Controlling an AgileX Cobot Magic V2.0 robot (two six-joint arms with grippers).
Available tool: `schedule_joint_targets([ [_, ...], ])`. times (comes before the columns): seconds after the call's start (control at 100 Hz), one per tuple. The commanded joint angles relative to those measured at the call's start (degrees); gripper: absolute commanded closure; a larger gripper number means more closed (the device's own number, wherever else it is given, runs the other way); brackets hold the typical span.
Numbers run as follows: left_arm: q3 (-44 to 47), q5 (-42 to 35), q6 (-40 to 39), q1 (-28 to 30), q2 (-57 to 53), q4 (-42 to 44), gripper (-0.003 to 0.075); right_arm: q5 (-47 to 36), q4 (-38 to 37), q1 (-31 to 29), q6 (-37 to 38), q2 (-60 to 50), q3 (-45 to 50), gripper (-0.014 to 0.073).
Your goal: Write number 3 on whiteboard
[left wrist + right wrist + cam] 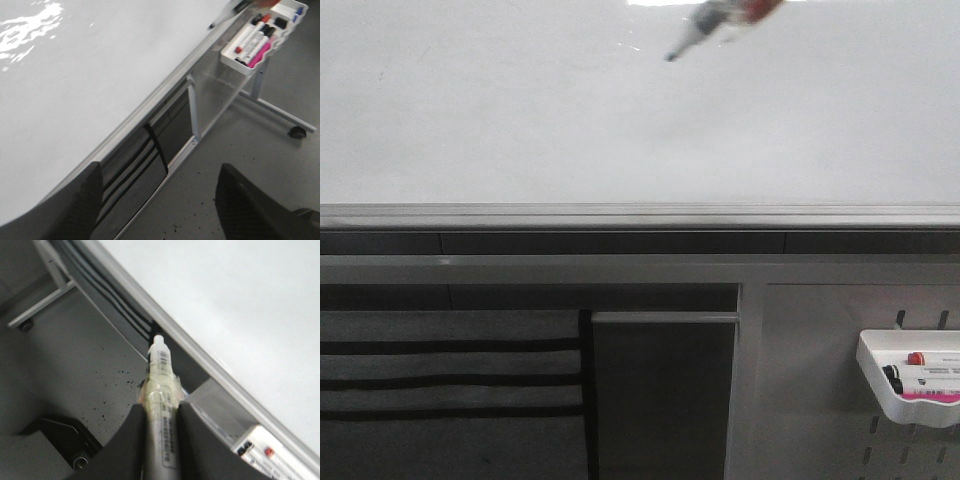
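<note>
The whiteboard (520, 110) fills the upper front view, glossy white above its grey edge rail (640, 215). No number 3 shows on it in any view. My right gripper (161, 407) is shut on a marker (162, 370), whose white nib end points away past the fingers. In the front view the marker (705, 30) hangs slanted before the board's top middle, tip down-left; I cannot tell whether it touches. My left gripper (160, 170) is open and empty, beside the board's lower edge over the floor. The whiteboard also shows in the left wrist view (100, 75) and the right wrist view (240, 300).
A white tray (910, 385) with several markers hangs on the grey perforated panel at lower right; it also shows in the left wrist view (260, 42). Below the rail are dark panels and black cables (450, 380). The stand's leg and caster (297, 132) rest on the speckled floor.
</note>
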Motion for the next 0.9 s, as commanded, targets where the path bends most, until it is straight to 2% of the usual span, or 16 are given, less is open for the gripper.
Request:
schedule_joint_targets([
  [0.0, 2.69, -6.17, -3.57, 3.54, -3.11, -2.05, 0.0301, -6.51, -0.03, -4.78, 5.61, -6.31, 4.77, 0.0555],
  [0.16, 8.22, -9.75, -3.86, 6.87, -5.17, -4.3, 0.0304, -15.65, 2.07, -6.81, 6.29, -11.49, 13.9, 0.0554],
  [0.31, 8.91, -10.38, -3.86, 6.63, -5.04, -4.58, 0.0304, -20.26, 4.45, -6.34, 5.9, -10.94, 13.32, 0.0554],
  [0.53, 8.91, -10.79, 0.12, 4.19, -4.96, -4.67, 0.0304, -7.7, 4.71, -6.34, 3.72, -0.78, -0.17, 0.0554],
  [0.89, 8.91, -11.85, 0.23, 2.47, -1.66, -4.67, 0.0304, 4.97, 8.02, -6.34, -2.4, 16.34, -21.01, 0.0554],
])
